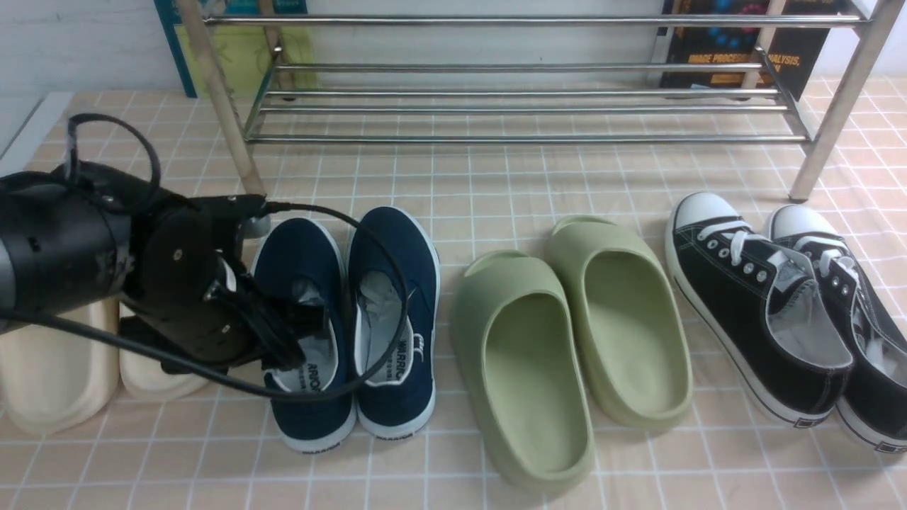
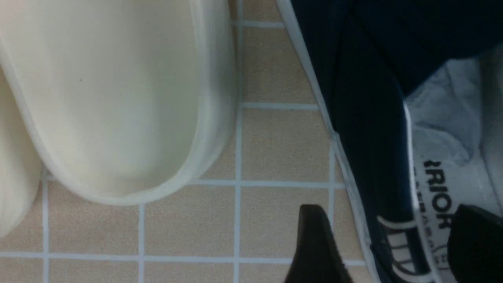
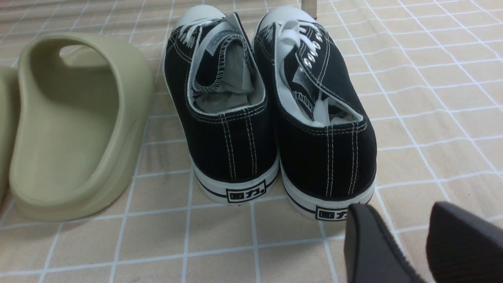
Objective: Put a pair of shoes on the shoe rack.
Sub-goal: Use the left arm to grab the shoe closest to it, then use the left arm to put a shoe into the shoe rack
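Note:
The pair of shoes stands side by side at front left, toes toward the shoe rack [image 1: 524,106]: left navy shoe [image 1: 301,262], right navy shoe [image 1: 397,283]. My left gripper [image 1: 283,347] is low over the left shoe's heel and is open. In the left wrist view, my left gripper [image 2: 389,220] straddles that navy shoe's [image 2: 365,98] outer side wall, with one finger [image 2: 314,243] over the tiles and the other [image 2: 475,239] over the printed insole. My right gripper [image 3: 401,212] is open with nothing in it, just behind the black sneakers; it does not show in the front view.
Cream slides [image 1: 57,375] lie partly beneath my left arm. Green slides [image 1: 567,340] lie in the middle, and black lace-up sneakers [image 1: 765,304] at the right by a rack leg [image 1: 836,106]. Books lean behind the rack.

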Available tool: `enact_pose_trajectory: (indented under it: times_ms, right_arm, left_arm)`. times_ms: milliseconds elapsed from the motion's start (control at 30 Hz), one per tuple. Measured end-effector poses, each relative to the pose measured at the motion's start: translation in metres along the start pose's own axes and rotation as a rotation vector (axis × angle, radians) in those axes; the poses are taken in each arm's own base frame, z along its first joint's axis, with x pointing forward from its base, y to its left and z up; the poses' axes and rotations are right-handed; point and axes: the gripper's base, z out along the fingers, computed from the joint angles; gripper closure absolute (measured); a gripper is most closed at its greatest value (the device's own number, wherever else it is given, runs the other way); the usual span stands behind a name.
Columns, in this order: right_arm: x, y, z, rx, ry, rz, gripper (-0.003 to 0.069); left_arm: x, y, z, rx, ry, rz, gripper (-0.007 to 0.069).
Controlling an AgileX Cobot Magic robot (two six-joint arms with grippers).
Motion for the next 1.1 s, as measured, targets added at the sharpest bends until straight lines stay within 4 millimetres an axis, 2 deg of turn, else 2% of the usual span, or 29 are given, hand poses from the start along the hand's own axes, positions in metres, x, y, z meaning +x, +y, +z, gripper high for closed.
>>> enact_pose_trajectory:
  times_ms: [67,167,200,233,300,333,467,567,633,733,867,900,1100]
  right_arm:
    - [0.0,0.0,0.0,0.0,0.0,0.0,0.0421]
    - [0.0,0.0,0.0,0.0,0.0,0.0,0.0421]
    - [0.0,0.0,0.0,0.0,0.0,0.0,0.0421]
    - [0.0,0.0,0.0,0.0,0.0,0.0,0.0421]
    - [0.0,0.0,0.0,0.0,0.0,0.0,0.0421]
    - [0.0,0.0,0.0,0.0,0.0,0.0,0.0421]
    - [0.0,0.0,0.0,0.0,0.0,0.0,0.0421]
    - [0.0,0.0,0.0,0.0,0.0,0.0,0.0421]
    - [0.0,0.0,0.0,0.0,0.0,0.0,0.0421]
    - [0.0,0.0,0.0,0.0,0.0,0.0,0.0421]
    - [0.0,0.0,0.0,0.0,0.0,0.0,0.0421]
    - [0.0,0.0,0.0,0.0,0.0,0.0,0.0421]
    - [0.0,0.0,0.0,0.0,0.0,0.0,0.0421]
  left_arm:
    - [0.0,0.0,0.005,-0.009,0.013,0.002,0.0214]
    - [0.002,-0.002,0.022,-0.018,0.048,-0.003,0.0346]
    - [0.002,-0.002,0.022,-0.017,0.05,-0.004,0.0365]
    - [0.001,-0.003,0.022,-0.012,0.047,-0.01,0.0449]
    - [-0.002,-0.003,0.017,-0.01,0.038,-0.002,0.0554]
    - [-0.003,-0.003,0.013,-0.013,0.034,0.005,0.0572]
    - [-0.019,-0.002,-0.021,-0.019,-0.02,0.04,0.0582]
    - [-0.042,-0.004,-0.057,-0.019,-0.09,0.048,0.0582]
    - [-0.048,-0.005,-0.064,-0.014,-0.11,0.051,0.0582]
    - [-0.075,-0.012,-0.081,-0.003,-0.17,0.071,0.0582]
    - [-0.101,-0.012,-0.074,0.003,-0.159,0.026,0.0582]
    - [-0.114,-0.008,-0.065,0.008,-0.142,0.004,0.0582]
    - [-0.152,0.007,-0.027,0.07,-0.093,-0.064,0.0582]
